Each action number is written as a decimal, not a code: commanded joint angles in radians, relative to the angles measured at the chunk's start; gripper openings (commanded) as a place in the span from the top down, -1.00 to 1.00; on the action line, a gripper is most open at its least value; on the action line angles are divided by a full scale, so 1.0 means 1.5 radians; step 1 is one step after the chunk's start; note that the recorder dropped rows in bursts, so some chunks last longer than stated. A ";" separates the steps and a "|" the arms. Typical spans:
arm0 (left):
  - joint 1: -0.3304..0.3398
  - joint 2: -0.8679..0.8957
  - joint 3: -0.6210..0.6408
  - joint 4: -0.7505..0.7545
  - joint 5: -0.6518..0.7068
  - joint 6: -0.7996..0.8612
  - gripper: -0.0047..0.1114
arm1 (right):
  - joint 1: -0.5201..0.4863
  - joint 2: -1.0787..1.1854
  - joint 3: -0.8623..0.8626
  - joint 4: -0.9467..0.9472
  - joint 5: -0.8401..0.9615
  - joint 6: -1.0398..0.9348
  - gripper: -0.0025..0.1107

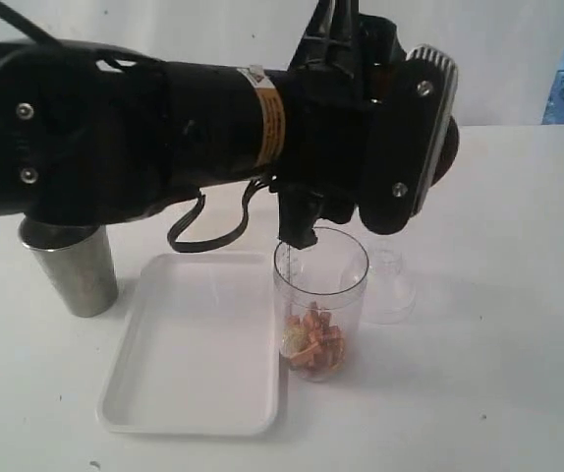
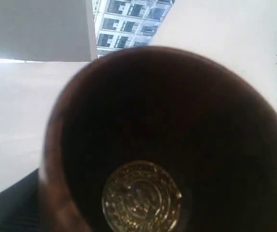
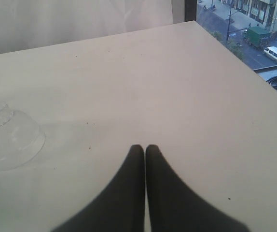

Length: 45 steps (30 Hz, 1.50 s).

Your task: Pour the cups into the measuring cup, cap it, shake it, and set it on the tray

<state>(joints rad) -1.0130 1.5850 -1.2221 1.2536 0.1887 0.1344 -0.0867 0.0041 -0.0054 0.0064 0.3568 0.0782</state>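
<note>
White tabletop (image 1: 498, 393) bears, from left, the steel tumbler (image 1: 71, 270), bare tray (image 1: 125, 418) and part-filled measuring cup (image 1: 321, 295), where our left gripper (image 1: 300, 231) clamps the copper cup (image 2: 167, 145), cap (image 1: 390, 285) off at right, right gripper (image 3: 145, 150) pinched together, so we judge capping, shaking and traying remain.

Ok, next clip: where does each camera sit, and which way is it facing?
Exterior: off the arms, looking down on the table at tray, steel tumbler, measuring cup and cap; the left arm crosses the frame.
Left wrist: on that arm, staring into the copper-brown cup; one jaw shows.
Right wrist: low over the table, facing a window; shut jaws show.
Shared: the cap, in exterior and right wrist views.
</note>
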 commanded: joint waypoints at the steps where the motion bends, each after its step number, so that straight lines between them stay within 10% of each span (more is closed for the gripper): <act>1: 0.001 -0.004 0.026 -0.006 0.091 0.164 0.92 | -0.001 -0.003 0.004 0.000 -0.004 0.003 0.96; 7: 0.001 0.000 0.078 0.064 0.181 0.257 0.92 | -0.001 -0.003 0.004 0.000 -0.004 0.003 0.96; 14: 0.001 0.077 0.079 0.327 0.214 0.079 0.92 | -0.001 -0.003 0.004 0.000 -0.004 0.003 0.96; 22: 0.000 0.107 0.055 0.327 0.239 -0.090 0.92 | -0.001 -0.003 0.004 0.000 -0.004 0.003 0.96; 45: -0.019 0.139 0.055 0.327 0.312 0.056 0.92 | -0.001 -0.003 0.004 0.000 -0.004 0.003 0.96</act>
<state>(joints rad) -1.0309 1.7938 -1.1335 1.7363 0.6281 0.2040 -0.0867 0.0041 -0.0054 0.0064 0.3568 0.0782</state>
